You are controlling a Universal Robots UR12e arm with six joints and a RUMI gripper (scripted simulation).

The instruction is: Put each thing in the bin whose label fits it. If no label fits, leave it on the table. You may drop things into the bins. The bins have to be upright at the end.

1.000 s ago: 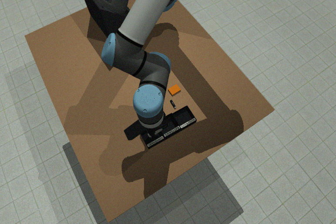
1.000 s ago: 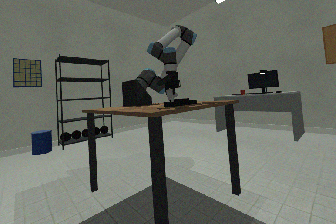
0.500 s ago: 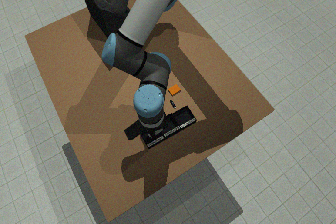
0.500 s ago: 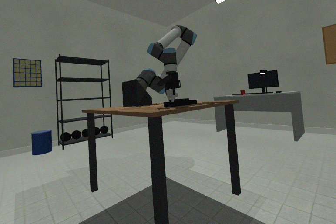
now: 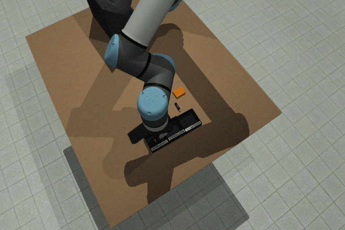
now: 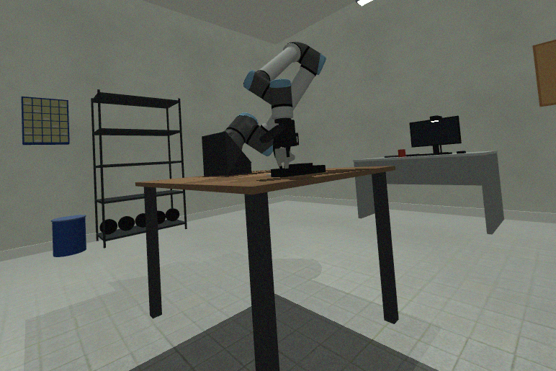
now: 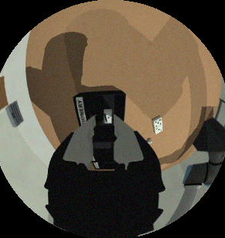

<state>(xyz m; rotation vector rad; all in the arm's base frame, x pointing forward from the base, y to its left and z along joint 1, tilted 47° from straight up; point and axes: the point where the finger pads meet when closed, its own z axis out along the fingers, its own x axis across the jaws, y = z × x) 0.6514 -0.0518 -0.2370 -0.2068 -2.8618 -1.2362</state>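
Observation:
Three joined black bins stand upright: the stationery bin (image 5: 159, 145) (image 7: 123, 101), the batteries bin (image 5: 176, 135), and a third bin (image 5: 193, 126) whose label I cannot read surely. My gripper (image 6: 284, 164) (image 7: 104, 115) is low over the stationery bin, its jaws slightly open. A small grey metallic thing (image 7: 107, 116), perhaps a sharpener, lies between the fingertips with a gap beside it. An orange block (image 5: 178, 92) and a small dark stick with a silver end (image 5: 177, 106) lie on the table. A white domino (image 7: 157, 124) and a tiny grey thing (image 7: 149, 141) lie beside the stationery bin.
The arm and wrist (image 5: 152, 103) hide part of the bins and table from above. The robot's dark base (image 6: 225, 155) stands on the wooden table (image 5: 244, 80) (image 6: 194, 181) behind the bins. A shelf (image 6: 139, 132) and a desk (image 6: 426, 171) stand away from the table.

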